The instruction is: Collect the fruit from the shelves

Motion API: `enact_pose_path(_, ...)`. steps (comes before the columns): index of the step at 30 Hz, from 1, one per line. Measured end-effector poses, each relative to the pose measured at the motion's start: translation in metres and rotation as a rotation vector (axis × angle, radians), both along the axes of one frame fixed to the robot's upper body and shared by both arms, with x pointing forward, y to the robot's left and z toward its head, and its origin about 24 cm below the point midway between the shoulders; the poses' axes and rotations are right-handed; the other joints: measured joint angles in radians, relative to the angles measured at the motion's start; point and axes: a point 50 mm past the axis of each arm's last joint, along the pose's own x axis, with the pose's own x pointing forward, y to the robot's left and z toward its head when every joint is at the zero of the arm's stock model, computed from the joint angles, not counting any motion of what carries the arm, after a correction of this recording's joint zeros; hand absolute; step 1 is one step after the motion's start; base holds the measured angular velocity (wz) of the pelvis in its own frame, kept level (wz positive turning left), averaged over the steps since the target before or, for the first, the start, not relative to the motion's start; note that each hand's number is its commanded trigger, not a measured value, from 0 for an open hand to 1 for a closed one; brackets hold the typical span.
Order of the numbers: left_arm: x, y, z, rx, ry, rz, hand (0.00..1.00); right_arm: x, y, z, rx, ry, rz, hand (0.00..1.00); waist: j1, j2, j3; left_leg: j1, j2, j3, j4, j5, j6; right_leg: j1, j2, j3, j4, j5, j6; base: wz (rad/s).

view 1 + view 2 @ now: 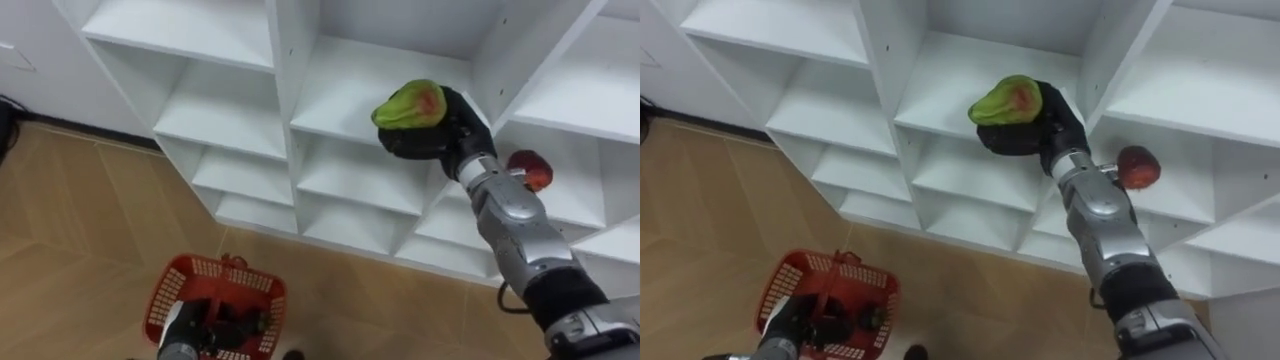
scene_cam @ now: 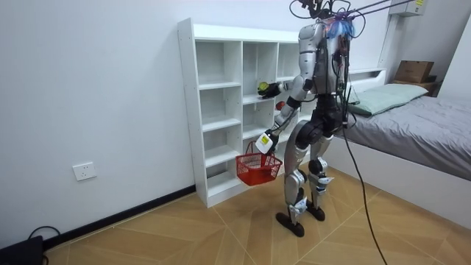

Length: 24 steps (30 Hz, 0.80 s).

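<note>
A green mango (image 1: 410, 104) with a red blush rests in my right hand (image 1: 438, 138), whose fingers curl round it from below at the front of a middle shelf of the white closet (image 1: 290, 60). A red fruit (image 1: 530, 170) lies on the shelf one compartment to the right, behind my forearm. Low at my left side hangs a red mesh basket (image 1: 165, 290), and my left hand (image 1: 195, 325) is shut on its handle. Something small and dark (image 1: 872, 318) lies inside it. The room view shows me standing upright facing the closet (image 2: 221, 110), the basket (image 2: 257, 168) at knee height.
Closet dividers and shelf edges surround my right hand. Wooden floor lies below the basket. In the room view a bed (image 2: 412, 118) stands behind me at the room view's right, with a cardboard box (image 2: 413, 71) beyond it.
</note>
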Motion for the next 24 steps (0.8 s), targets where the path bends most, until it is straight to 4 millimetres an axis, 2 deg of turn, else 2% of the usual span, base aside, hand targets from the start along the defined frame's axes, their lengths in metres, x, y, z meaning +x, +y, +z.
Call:
enact_pose_path(9,0.006,-0.004,0.003,-0.036,-0.04,0.02,1.0,-0.013,0.009,-0.003,0.014,-0.025,0.068,1.0,-0.012,-0.001,-0.0028,0.003,0.012,0.037,0.002,-0.01,0.001,-0.014,0.01,0.035,0.005,0.002,0.0,-0.11)
enact_pose_path(14,0.012,-0.007,0.007,-0.047,-0.079,0.013,1.0,-0.024,0.015,-0.009,-0.008,-0.032,0.105,1.0,-0.022,0.004,-0.0058,0.003,0.015,0.041,0.006,-0.014,-0.001,-0.015,0.015,0.042,0.006,0.001,0.0,-0.03)
enact_pose_path(17,0.016,-0.009,0.01,-0.053,-0.105,0.007,1.0,-0.037,0.019,-0.031,-0.056,0.068,0.138,1.0,-0.028,0.006,-0.0071,0.001,0.015,0.047,0.006,-0.014,0.0,-0.024,0.014,0.049,0.014,0.001,0.0,-0.06)
enact_pose_path(19,0.016,-0.012,0.01,-0.055,-0.11,-0.009,1.0,-0.055,0.024,-0.053,-0.122,0.159,0.179,1.0,-0.029,0.011,-0.0092,-0.007,0.015,0.054,0.006,-0.014,0.0,-0.037,0.014,0.056,0.017,0.001,-0.001,-0.08)
enact_pose_path(24,0.019,-0.017,0.013,-0.078,-0.139,-0.016,1.0,-0.065,0.029,-0.064,-0.169,0.196,0.215,1.0,-0.045,0.017,-0.0114,-0.024,0.016,0.061,0.007,-0.012,0.0,-0.064,0.015,0.067,0.029,0.002,-0.002,-0.07)
